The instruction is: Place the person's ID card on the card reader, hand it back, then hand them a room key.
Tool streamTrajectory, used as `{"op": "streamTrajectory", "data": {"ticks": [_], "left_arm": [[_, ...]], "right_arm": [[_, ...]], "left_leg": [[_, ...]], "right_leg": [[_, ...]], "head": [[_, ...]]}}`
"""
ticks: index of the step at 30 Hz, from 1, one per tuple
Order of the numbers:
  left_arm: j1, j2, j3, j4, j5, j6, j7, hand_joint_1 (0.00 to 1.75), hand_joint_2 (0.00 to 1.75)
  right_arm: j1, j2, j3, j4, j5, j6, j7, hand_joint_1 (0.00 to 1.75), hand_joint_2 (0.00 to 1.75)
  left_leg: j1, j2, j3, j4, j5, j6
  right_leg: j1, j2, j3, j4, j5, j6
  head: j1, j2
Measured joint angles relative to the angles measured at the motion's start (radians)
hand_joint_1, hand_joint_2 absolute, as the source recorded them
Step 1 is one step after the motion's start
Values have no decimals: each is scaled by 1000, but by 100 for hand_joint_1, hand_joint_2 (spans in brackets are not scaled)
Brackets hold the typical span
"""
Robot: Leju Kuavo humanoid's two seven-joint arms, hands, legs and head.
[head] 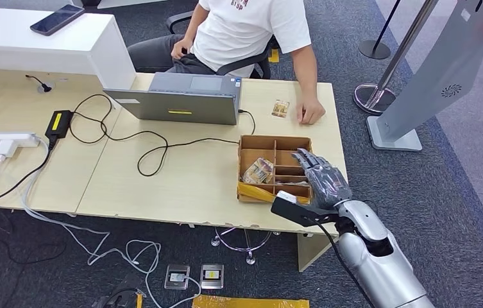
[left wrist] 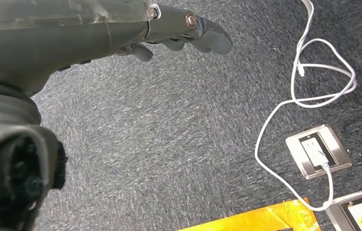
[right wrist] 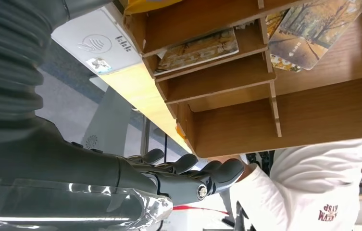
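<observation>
A: Head view first — where is the ID card (head: 280,108)?
B: Flat on the counter (head: 181,173), just beside the seated person's hand (head: 311,113) and to the right of the laptop (head: 184,96).
A: And the right hand (head: 324,181)?
B: Over the right side of the compartmented wooden box (head: 274,168), fingers stretched out, holding nothing. The white card reader (head: 285,196) sits at the box's right side, by the wrist.

A: Left wrist view?
B: The left hand (left wrist: 179,36) hangs over grey carpet, fingers loosely extended, empty. A white cable (left wrist: 308,96) runs to a floor socket (left wrist: 318,151).

A: Right wrist view?
B: Right hand (right wrist: 188,175) with fingers extended side by side, empty. Room key cards (right wrist: 200,48) lie in the box's (right wrist: 246,106) compartments; the card reader (right wrist: 97,43) touches its wall.
</observation>
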Motion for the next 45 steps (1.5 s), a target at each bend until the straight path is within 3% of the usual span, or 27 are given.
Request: {"op": "streamTrajectory", "data": {"ticks": [17, 43, 45], "left_arm": [[1, -6, 0, 0, -3, 8, 0, 0, 0], [1, -11, 0, 0, -19, 6, 0, 0, 0], [1, -11, 0, 0, -20, 6, 0, 0, 0]], "right_arm": [[-41, 61, 16, 106, 6, -39, -27, 0, 175], [-42, 67, 22, 144, 1, -52, -32, 0, 175], [-42, 67, 22, 144, 1, -52, -32, 10, 175]], "left_leg": [[0, 0, 0, 0, 0, 0], [0, 0, 0, 0, 0, 0], [0, 0, 0, 0, 0, 0]], "right_leg": [[0, 0, 0, 0, 0, 0], [0, 0, 0, 0, 0, 0], [0, 0, 0, 0, 0, 0]], "head": [[0, 0], [0, 0], [0, 0]]}}
